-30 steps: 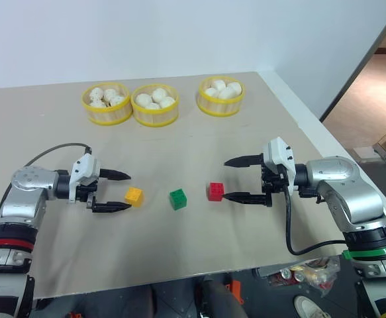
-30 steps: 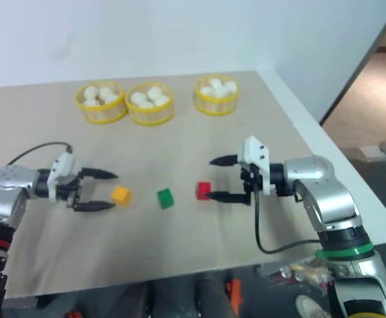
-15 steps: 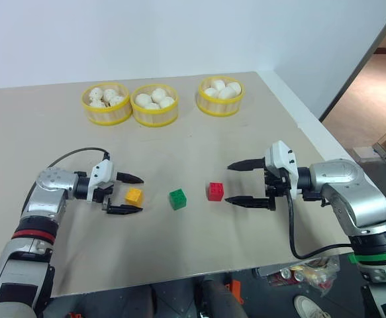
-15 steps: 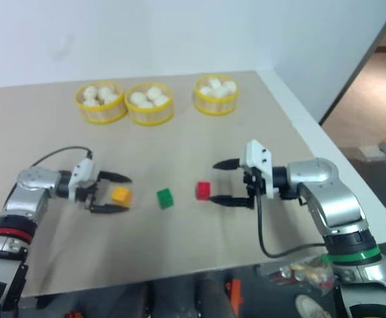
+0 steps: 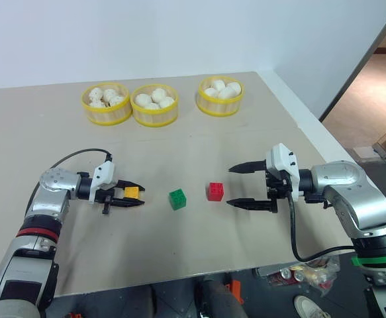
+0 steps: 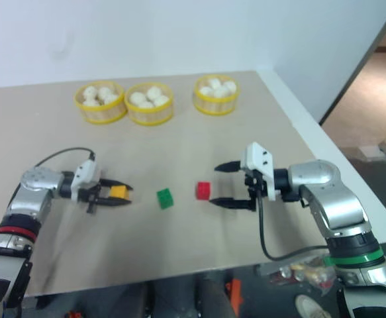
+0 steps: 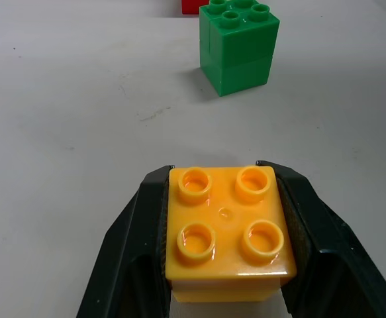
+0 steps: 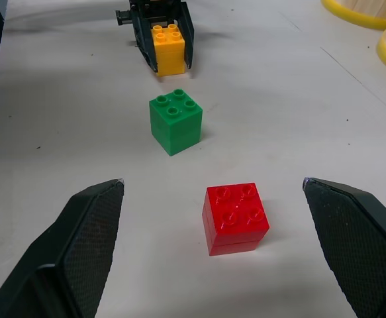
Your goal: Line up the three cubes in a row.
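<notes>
Your left gripper has closed from spread onto the small studded yellow-orange plastic cube, left of the green cube and red cube; it's light, rigid, slick, so keep flat-side pinches; right gripper stays spread

Three cubes; three bun baskets.

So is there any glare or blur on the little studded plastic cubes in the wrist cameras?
Left wrist view: the yellow-orange studded plastic cube has glossy highlights on its studs and is sharp; the green studded cube behind it looks sharp too. Right wrist view: the red studded cube is sharp, with faint sheen and a soft shadow on the table.
</notes>
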